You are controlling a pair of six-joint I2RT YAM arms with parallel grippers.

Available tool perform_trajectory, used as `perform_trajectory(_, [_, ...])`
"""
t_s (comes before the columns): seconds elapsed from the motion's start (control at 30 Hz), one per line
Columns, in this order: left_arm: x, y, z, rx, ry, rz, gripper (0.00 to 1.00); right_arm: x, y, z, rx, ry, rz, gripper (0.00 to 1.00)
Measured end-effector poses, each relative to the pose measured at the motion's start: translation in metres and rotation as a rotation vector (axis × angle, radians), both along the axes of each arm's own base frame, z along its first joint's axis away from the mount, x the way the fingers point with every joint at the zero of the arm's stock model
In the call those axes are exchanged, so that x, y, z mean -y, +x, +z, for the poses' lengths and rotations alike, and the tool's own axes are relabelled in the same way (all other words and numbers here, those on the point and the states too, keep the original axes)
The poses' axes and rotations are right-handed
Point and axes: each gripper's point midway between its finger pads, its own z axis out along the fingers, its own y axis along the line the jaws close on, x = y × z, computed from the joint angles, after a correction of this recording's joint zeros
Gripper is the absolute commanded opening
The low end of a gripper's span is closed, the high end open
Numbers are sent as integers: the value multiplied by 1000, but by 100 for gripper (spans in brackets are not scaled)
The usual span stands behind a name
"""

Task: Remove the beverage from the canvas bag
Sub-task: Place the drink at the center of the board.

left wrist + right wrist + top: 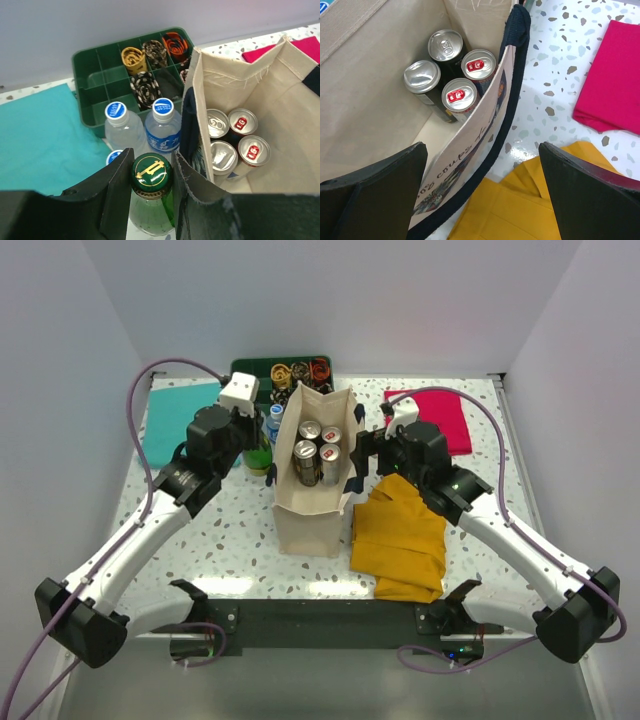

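Top external: cream bag [312, 525] stands open, four cans [315, 450] inside. Only left wrist shows left gripper [152, 160] clamping green bottle [150, 215]; right gripper [482, 150] wide astride its wall.

Not much readable on my feed. On the right wrist view, the canvas bag [456, 167] has dark cursive print on its outer side. I can make out "coups", but the rest is too skewed to read. The green bottle [150, 200] has a gold emblem on its cap, no letters I can read. The water bottles [163, 131] have white print on blue caps and labels, too small to read.
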Motion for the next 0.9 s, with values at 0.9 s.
perform_trajectory(0.9, [34,24,-59,-54,-40,-92,0,2,7,-11,-15,-32,-26,98])
